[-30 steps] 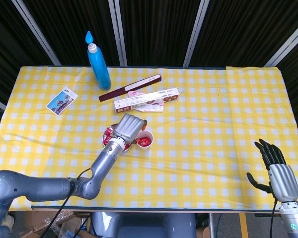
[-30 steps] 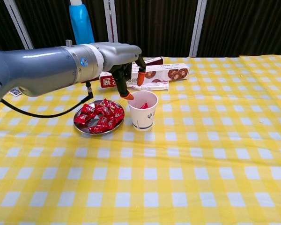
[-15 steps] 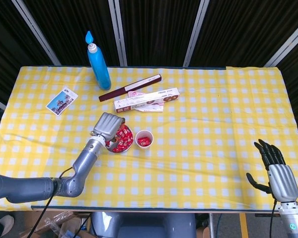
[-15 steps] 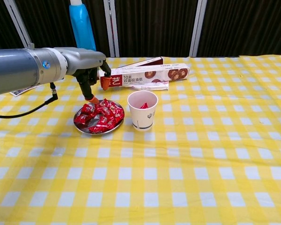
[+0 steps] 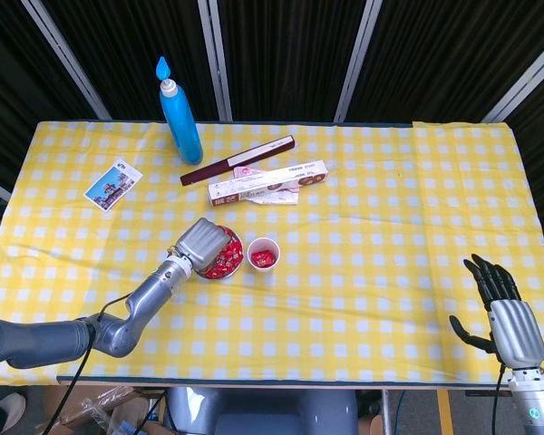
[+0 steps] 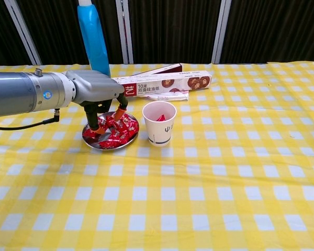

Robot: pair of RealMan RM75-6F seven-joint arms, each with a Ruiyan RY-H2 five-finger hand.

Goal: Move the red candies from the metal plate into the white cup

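Left hand (image 6: 97, 97) is over the metal plate (image 6: 90, 141), fingers pointing down and spread, tips in among the red candies (image 6: 119, 129); whether one is already pinched I cannot tell. In the head view the hand (image 5: 203, 243) covers the left part of the plate (image 5: 238, 256), candies (image 5: 225, 258) showing at its right edge. The candies look like small wrapped pieces, heaped loosely: judged light, crinkly and slick, prone to slide off one another and squirt out of a hard pinch. Best hold is probably thumb against one finger across the body of a top piece, not the flat wrapper ends. White cup (image 6: 159, 123) stands upright just right of the plate, one red piece visible inside; likely light and easy to tip. Right hand (image 5: 508, 317) hovers above the worktop near its far right edge, open and empty.
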